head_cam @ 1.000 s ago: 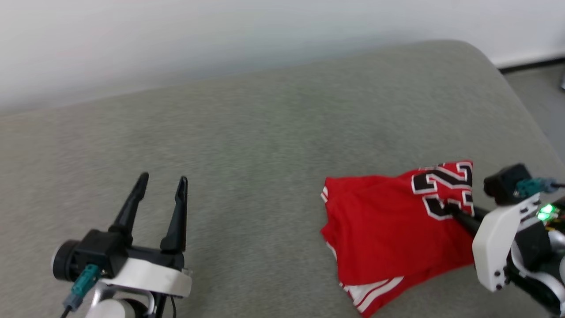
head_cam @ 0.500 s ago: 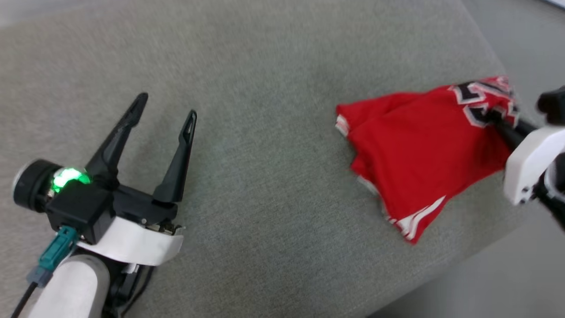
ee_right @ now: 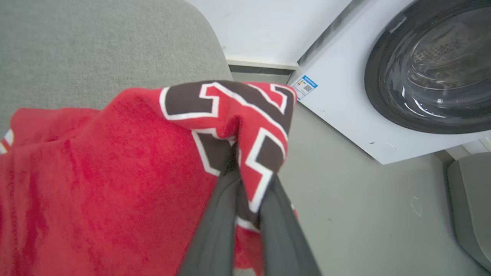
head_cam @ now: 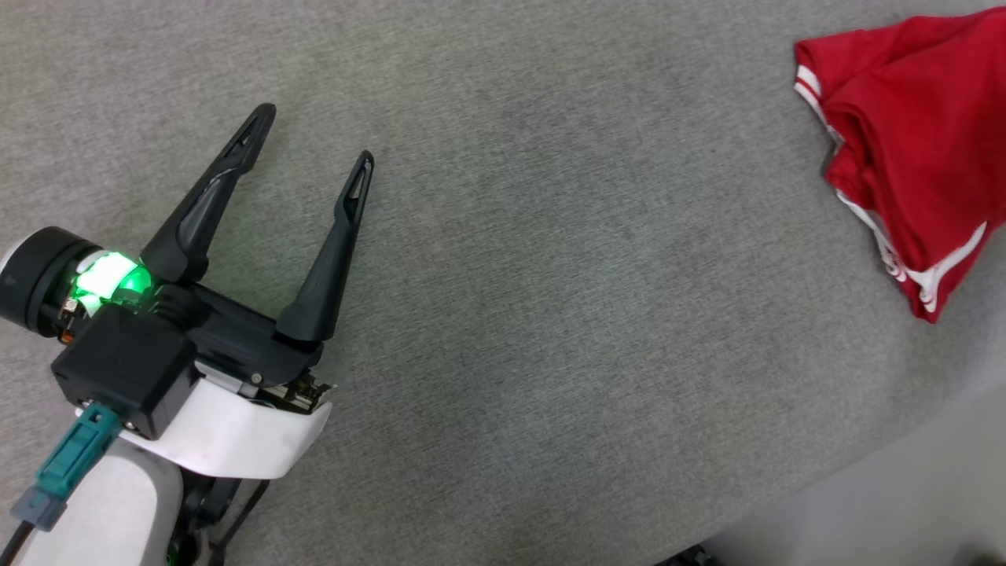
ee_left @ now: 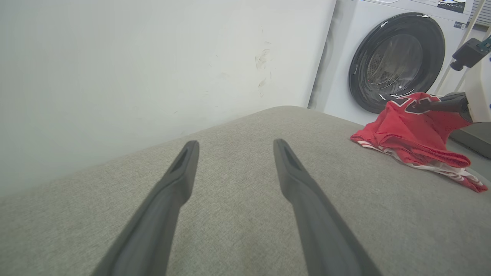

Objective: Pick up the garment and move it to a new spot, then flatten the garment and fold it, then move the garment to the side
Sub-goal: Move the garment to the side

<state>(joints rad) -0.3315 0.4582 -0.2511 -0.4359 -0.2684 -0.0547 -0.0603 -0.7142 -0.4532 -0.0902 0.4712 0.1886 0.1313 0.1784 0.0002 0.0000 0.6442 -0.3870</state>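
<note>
Right end effector (ee_right: 245, 184) clamps the garment (ee_right: 96, 172) at its numerals (ee_right: 184, 101); left end effector (head_cam: 313, 137), spread wide, sits well apart.

The cloth garment (head_cam: 919, 118) looks soft-napped, the grey upholstery (head_cam: 550, 314) matt and coarse-woven, the fingers (head_cam: 334, 244) matt plastic.

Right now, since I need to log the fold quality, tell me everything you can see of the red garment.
The garment is a red jersey-style shirt of soft knit-looking fabric, with white trim striped red at a sleeve edge and black, white-outlined numerals. It lies loosely folded and rumpled near the edge of the grey cushioned surface. Its numbered corner is lifted, pinched in the shut right end effector; the rest rests on the surface.
</note>
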